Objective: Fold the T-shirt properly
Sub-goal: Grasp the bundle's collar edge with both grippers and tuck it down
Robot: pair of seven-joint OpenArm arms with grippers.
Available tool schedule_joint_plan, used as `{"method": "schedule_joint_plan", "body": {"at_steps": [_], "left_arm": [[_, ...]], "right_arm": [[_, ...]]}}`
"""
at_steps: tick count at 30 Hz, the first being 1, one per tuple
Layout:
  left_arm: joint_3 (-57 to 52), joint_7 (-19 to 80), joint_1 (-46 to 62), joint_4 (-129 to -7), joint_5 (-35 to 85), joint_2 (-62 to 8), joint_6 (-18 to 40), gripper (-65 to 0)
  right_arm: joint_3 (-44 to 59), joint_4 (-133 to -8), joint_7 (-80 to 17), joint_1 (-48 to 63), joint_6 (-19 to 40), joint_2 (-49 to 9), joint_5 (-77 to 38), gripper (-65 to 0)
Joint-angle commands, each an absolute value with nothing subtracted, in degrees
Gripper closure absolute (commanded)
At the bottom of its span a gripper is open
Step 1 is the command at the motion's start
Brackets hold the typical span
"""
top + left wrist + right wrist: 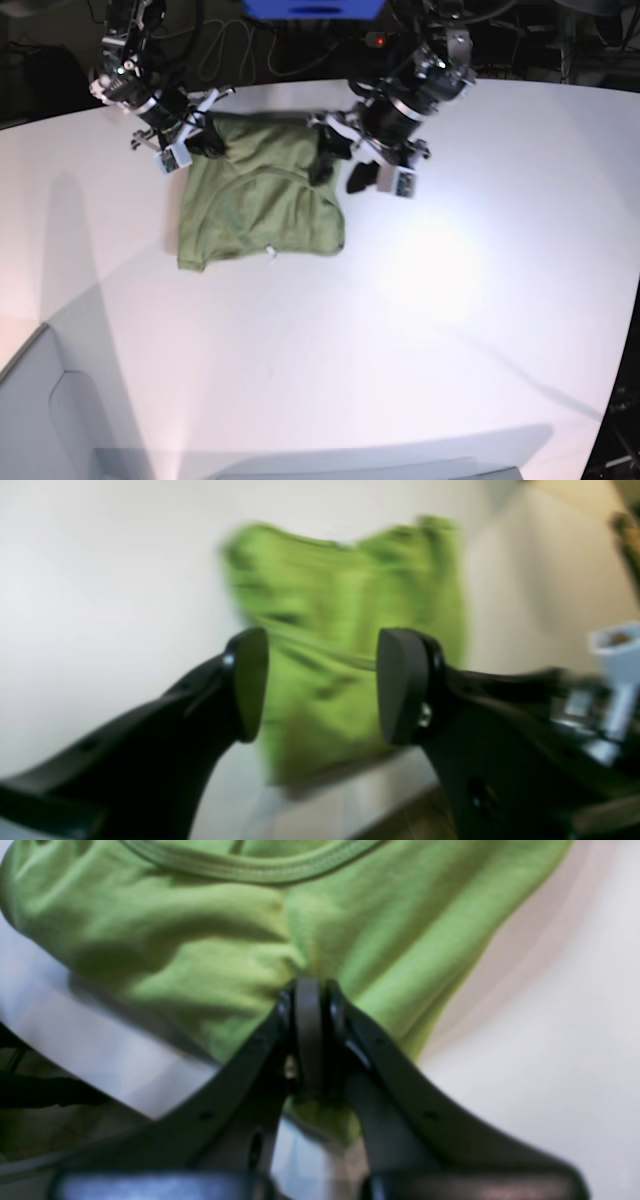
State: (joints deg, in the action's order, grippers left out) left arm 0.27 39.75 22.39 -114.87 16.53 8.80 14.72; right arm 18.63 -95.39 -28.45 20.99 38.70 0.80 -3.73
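The green T-shirt [260,200] lies partly folded on the white table [450,300], with its collar seam showing and a small white tag [268,252] at its near edge. My right gripper [205,140] is at the shirt's far left corner. In the right wrist view it [310,990] is shut on a pinch of the T-shirt [200,950] just below the collar seam. My left gripper [340,172] is open over the shirt's far right edge. In the left wrist view it [322,685] holds nothing, and the blurred T-shirt [340,630] lies beyond its fingers.
A blue box [315,8] and cables [235,50] sit behind the table's far edge. A grey panel [40,410] stands at the lower left. The table's edge and the floor show in the left wrist view [400,820].
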Motion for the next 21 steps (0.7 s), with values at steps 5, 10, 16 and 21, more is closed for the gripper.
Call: {"method": "schedule_joint_plan", "body": {"at_steps": [5, 10, 16, 21], "left_arm": [[2.6, 38.7, 22.7, -113.4, 17.3, 8.9, 13.1, -33.5], [3.1, 38.5, 22.3, -108.7, 17.7, 6.7, 13.1, -28.5], [3.1, 33.6, 22.1, -101.5, 17.8, 4.2, 13.1, -15.3], [3.1, 31.1, 22.4, -97.5, 17.8, 2.3, 13.0, -14.4]], "right_arm": [[18.9, -96.2, -27.7, 20.6, 40.0, -0.1, -4.4, 0.0], [18.9, -96.2, -27.8, 20.5, 40.0, -0.7, -4.4, 0.0], [18.9, -96.2, -27.8, 20.6, 40.0, -0.7, -4.4, 0.0], [18.9, -96.2, -27.7, 20.7, 40.0, -0.7, -4.4, 0.0]]}}
